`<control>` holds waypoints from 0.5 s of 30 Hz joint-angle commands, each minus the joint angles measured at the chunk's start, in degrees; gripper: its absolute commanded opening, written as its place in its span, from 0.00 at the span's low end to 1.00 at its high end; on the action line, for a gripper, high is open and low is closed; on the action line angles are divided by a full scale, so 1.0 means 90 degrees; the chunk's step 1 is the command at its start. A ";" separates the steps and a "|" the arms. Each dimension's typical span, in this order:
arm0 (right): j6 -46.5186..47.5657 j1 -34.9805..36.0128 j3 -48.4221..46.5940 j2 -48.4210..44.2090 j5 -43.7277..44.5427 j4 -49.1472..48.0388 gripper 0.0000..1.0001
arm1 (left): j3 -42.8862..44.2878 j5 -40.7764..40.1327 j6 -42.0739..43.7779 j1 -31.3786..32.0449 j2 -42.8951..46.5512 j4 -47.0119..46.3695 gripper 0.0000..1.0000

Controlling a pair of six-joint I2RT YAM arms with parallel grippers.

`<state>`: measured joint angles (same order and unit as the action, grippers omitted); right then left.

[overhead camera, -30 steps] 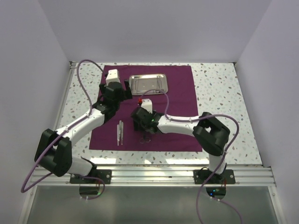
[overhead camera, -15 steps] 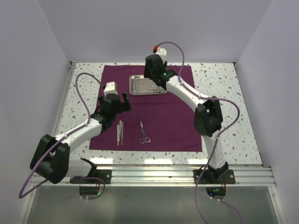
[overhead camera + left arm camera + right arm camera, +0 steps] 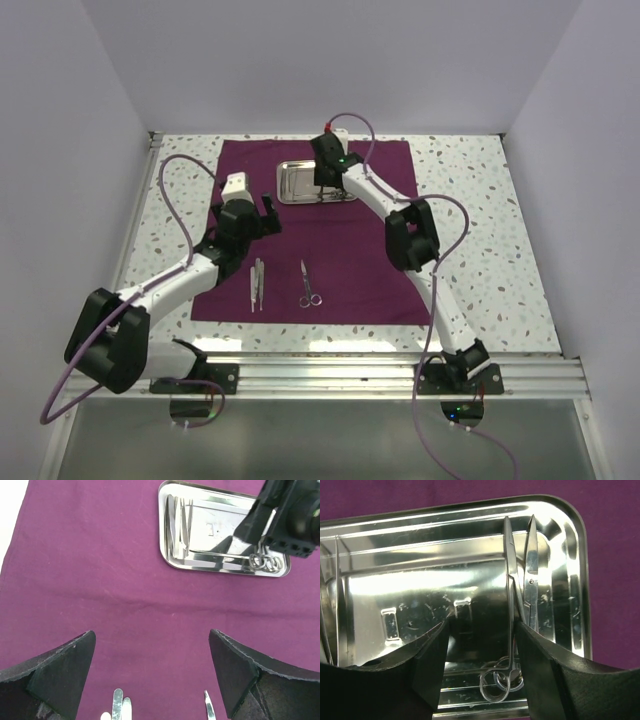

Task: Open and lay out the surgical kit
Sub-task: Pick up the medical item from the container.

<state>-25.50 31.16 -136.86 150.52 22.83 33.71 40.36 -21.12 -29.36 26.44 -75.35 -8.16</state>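
The kit's dark purple cloth lies spread flat, with the steel tray at its far edge. My right gripper is down inside the tray, open. Its jaws straddle one of two ring-handled instruments, and the right finger touches one shaft. Thin probes lie at the tray's other end. On the near part of the cloth rest tweezers and scissors. My left gripper hovers open and holds nothing above the cloth, between the tray and the tweezers.
Speckled tabletop surrounds the cloth, and white walls enclose it on three sides. A metal rail runs along the near edge by the arm bases. The scissors' tip lies near my left gripper's right finger.
My right arm left the scissors on the near cloth, swung to the far edge and came down into the tray, its jaws narrowing. The left gripper drew back slightly toward the near side.
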 commanded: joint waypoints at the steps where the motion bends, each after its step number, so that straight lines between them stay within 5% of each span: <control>1: 0.0069 -0.0112 -0.0253 -0.0084 0.0012 0.0014 0.60 | 0.0076 -0.0036 0.0050 0.0012 -0.0104 -0.0392 0.99; 15: 0.0001 -0.0229 0.0157 0.0140 -0.0124 -0.0006 0.56 | 0.0135 0.0023 0.0118 0.0012 -0.0339 -0.0480 1.00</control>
<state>-25.50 29.50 -136.35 150.54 22.87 32.75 40.36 -20.99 -29.32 26.44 -78.13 -9.08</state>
